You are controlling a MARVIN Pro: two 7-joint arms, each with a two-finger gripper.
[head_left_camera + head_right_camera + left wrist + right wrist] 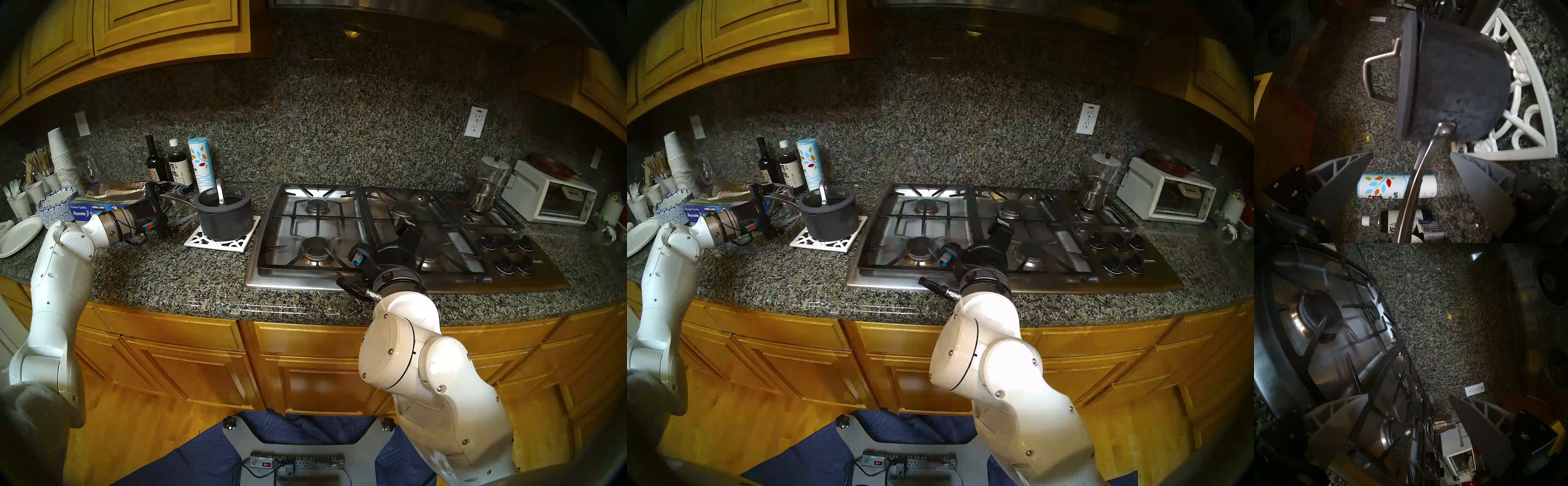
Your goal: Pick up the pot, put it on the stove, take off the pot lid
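I see the pot (225, 213), pot lid (220, 199) on, resting on the white trivet (222, 240) left of the stove (390, 234); nothing is done. My left pincer (1411, 171) straddles its handle (1417, 178), wide open, gripping nothing; the right pincer (1407, 412) hangs open, empty, over the stove.

Both arms wore glossy white rounded shells dotted with small silver screws. The left claw (178, 206) had dark grey ribbed triangular fingers behind a metallic wrist collar; the right claw (1407, 414) matched, with a black collar, orange-blue tag and cable plug.
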